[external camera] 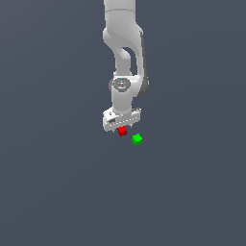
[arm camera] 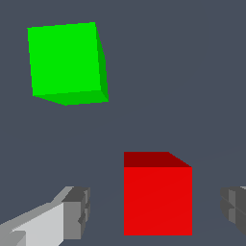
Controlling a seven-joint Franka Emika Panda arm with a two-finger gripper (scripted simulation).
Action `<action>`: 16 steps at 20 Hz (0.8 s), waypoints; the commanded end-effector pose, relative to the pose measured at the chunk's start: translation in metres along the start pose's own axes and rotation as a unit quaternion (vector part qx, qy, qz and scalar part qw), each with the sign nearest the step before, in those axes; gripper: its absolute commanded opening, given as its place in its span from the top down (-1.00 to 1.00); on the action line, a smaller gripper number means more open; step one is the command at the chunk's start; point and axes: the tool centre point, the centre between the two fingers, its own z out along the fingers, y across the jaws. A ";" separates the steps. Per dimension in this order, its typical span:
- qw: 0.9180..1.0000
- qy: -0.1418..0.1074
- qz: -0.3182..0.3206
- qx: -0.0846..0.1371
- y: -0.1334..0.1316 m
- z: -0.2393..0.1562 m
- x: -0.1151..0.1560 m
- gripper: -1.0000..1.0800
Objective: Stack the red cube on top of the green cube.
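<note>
Claw (arm camera: 156, 211) spread open around red cube (arm camera: 157, 199), pads clear of both sides.
Green cube (external camera: 137, 139) resting apart, near red cube's four o'clock in exterior view.

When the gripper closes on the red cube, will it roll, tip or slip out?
The red cube has flat faces, so rolling looks unlikely. It appears rigid and squat, so probably stable. It sits roughly centred between the open gripper fingers, so both fingers should meet it at about the same time.

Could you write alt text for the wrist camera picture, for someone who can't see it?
A red cube sits between the open claw's two grey fingertips, touching neither. A green cube lies apart from it on the plain grey floor.
</note>
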 end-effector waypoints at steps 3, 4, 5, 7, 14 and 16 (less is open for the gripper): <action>1.000 0.000 -0.001 0.000 0.000 0.018 0.000 -0.92; 1.000 0.000 -0.001 0.000 0.000 0.021 0.000 -0.92; 1.000 0.000 -0.001 0.000 0.000 0.023 0.000 -0.92; 1.000 0.000 -0.001 0.000 0.001 0.025 0.000 -0.92; 1.000 0.000 -0.001 0.000 0.001 0.025 0.000 1.00; 1.000 0.000 -0.001 0.000 0.001 0.025 0.000 1.00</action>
